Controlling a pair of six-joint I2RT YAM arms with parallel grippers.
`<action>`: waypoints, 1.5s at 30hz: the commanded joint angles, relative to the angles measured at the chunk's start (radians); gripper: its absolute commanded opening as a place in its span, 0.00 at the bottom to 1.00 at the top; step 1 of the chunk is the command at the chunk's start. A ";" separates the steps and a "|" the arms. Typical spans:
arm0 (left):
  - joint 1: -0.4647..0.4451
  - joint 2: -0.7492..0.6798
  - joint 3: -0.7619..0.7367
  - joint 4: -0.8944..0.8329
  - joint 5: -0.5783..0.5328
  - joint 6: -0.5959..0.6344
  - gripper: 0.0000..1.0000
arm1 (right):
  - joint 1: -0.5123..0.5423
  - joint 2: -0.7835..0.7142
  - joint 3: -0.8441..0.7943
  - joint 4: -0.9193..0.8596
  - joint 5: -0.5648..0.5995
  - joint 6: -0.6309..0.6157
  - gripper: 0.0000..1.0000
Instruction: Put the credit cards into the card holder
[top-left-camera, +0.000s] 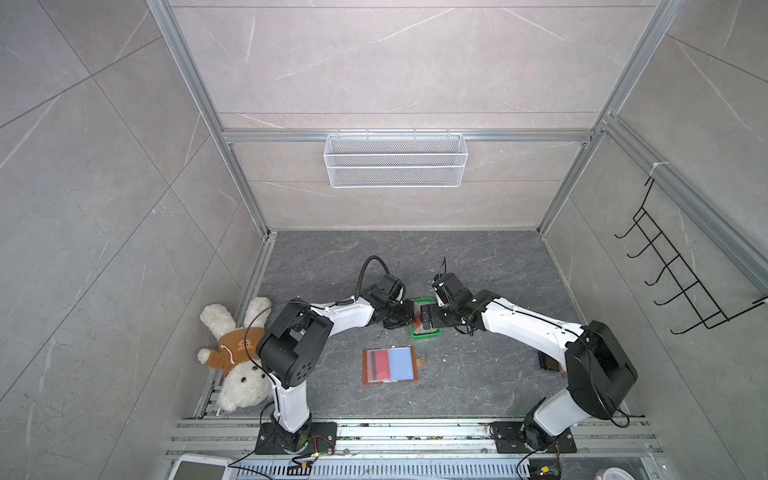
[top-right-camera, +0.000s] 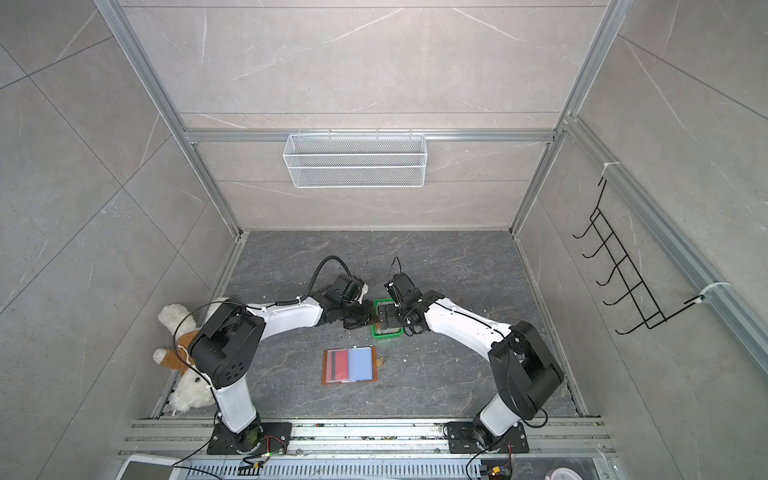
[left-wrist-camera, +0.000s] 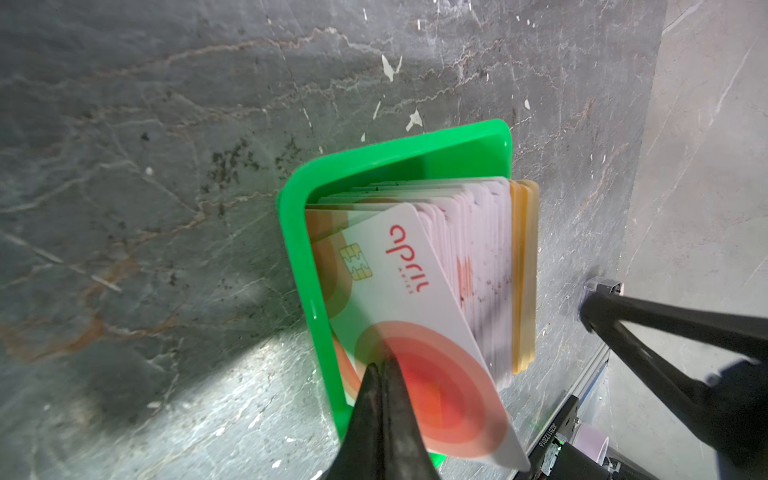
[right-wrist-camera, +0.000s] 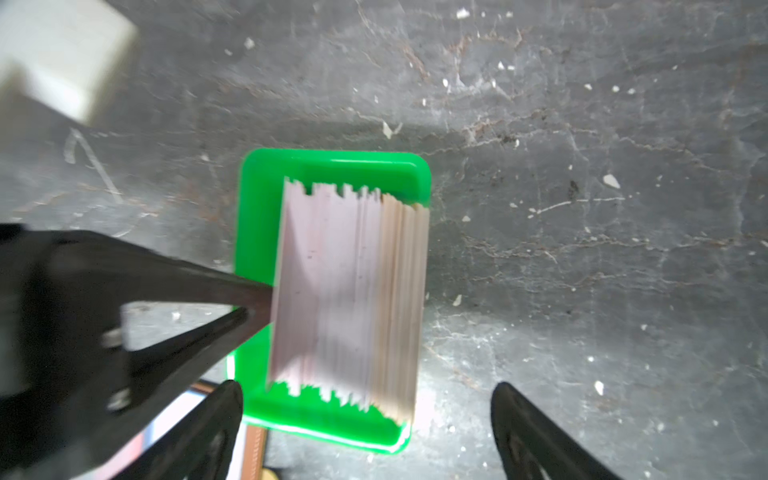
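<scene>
Left gripper: jaws together, clamped on edge of front credit card; red "april" lettering, gold chip, red-orange circle. Card holder: open flat toward front edge of desk; red striped card in left sleeve. Credit cards: upright stack in green tray, mid-desk. Right gripper: jaws apart, above stack.

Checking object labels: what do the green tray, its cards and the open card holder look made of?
The green tray looks like glossy moulded plastic: highlights on its rounded rim. The credit cards: thin stiff plastic, printed face, gold chip. The card holder: probably tan leather or imitation; too small to tell.
</scene>
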 joint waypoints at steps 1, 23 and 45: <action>0.001 0.024 0.002 -0.002 0.012 -0.012 0.02 | -0.002 -0.067 -0.025 0.020 -0.066 0.079 0.93; -0.003 0.000 -0.030 0.019 0.010 -0.008 0.02 | -0.003 0.002 0.057 0.015 -0.128 0.186 0.32; -0.004 -0.009 -0.033 0.024 0.005 -0.010 0.02 | -0.003 0.134 0.109 -0.006 -0.124 0.165 0.15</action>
